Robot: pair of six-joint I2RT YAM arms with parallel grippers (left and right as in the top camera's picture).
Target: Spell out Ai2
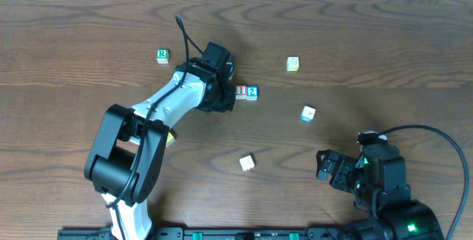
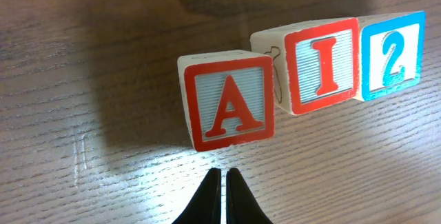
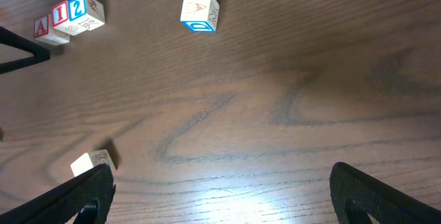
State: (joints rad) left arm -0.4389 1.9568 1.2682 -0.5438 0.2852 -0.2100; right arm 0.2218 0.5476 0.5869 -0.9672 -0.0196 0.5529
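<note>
- Left gripper (image 2: 224,194), fingers pressed together and empty, points at the "A" cube (image 2: 231,103) just beyond its tips.
- "A" stands slightly out of line, left of the "I" cube (image 2: 320,65) and "2" cube (image 2: 391,53).
- Right gripper (image 3: 220,196) gapes wide, near right, well apart.

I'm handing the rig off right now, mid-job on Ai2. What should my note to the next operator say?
Left end effector: shut, empty, tips just short of the A cube.
Right end effector: open, empty, well away from the three cubes.
Done: I cube and 2 cube sit flush, in order, with A at the front.
Left to do: A sits out of line and slightly turned, so nudge it square beside the I.
</note>
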